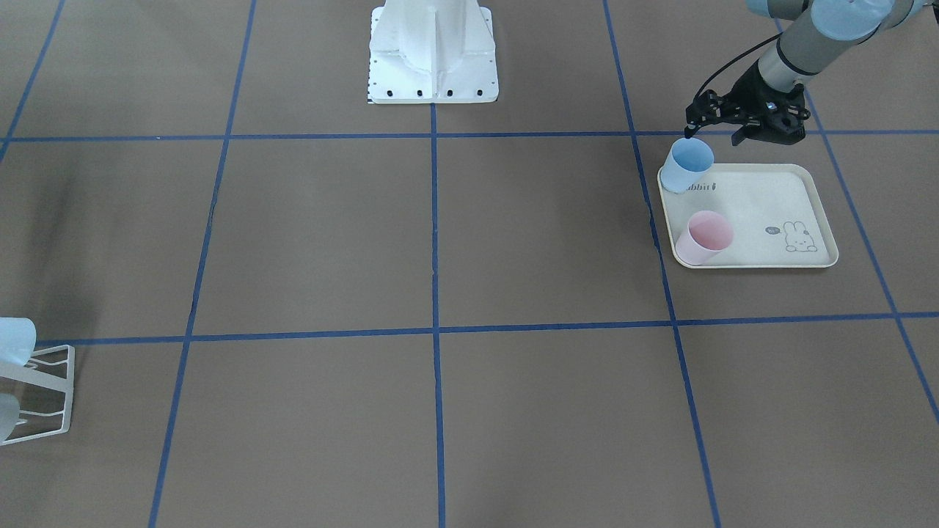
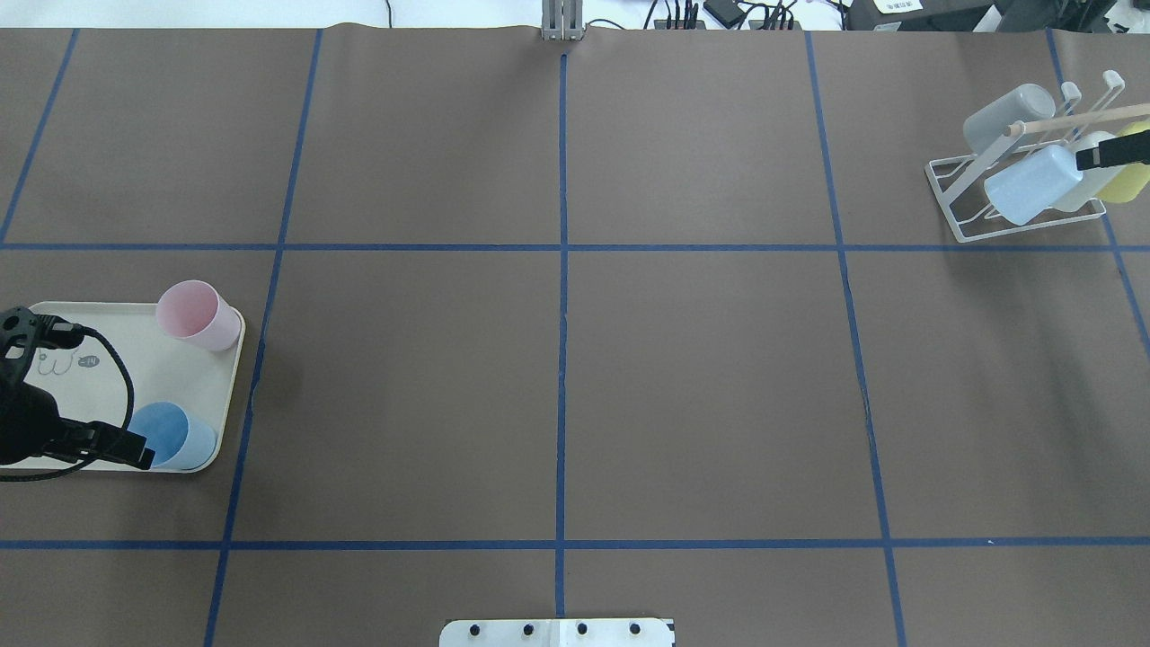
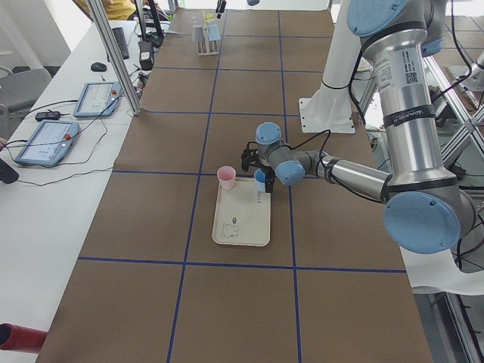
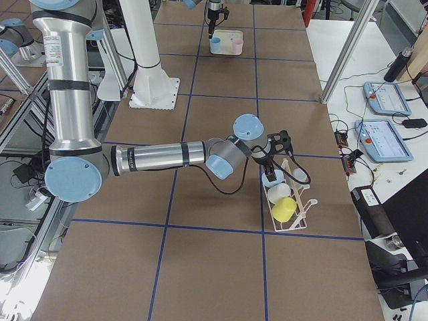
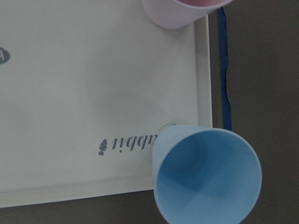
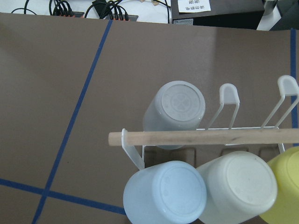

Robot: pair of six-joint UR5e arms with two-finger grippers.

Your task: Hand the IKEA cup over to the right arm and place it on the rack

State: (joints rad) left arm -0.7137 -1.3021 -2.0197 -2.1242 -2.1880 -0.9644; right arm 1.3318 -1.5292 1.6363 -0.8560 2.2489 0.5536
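Note:
A blue cup (image 1: pixel 689 165) stands upright in the corner of the cream rabbit-print tray (image 1: pixel 770 198), with a pink cup (image 1: pixel 704 236) at the tray's other corner. My left gripper (image 1: pixel 713 134) hovers open just above and behind the blue cup's rim, and one finger (image 2: pixel 126 442) reaches to the rim. The left wrist view shows the blue cup (image 5: pixel 205 177) from above, with no fingers in it. The white wire rack (image 2: pixel 961 193) stands at the far right and carries several cups. Only one finger (image 2: pixel 1110 153) of my right gripper shows, over the rack.
On the rack hang a grey cup (image 2: pixel 1006 112), a pale blue cup (image 2: pixel 1033 184), a white cup (image 2: pixel 1092 180) and a yellow cup (image 2: pixel 1132 175), under a wooden bar (image 6: pixel 201 136). The robot's white base (image 1: pixel 433 51) stands at the table's middle edge.

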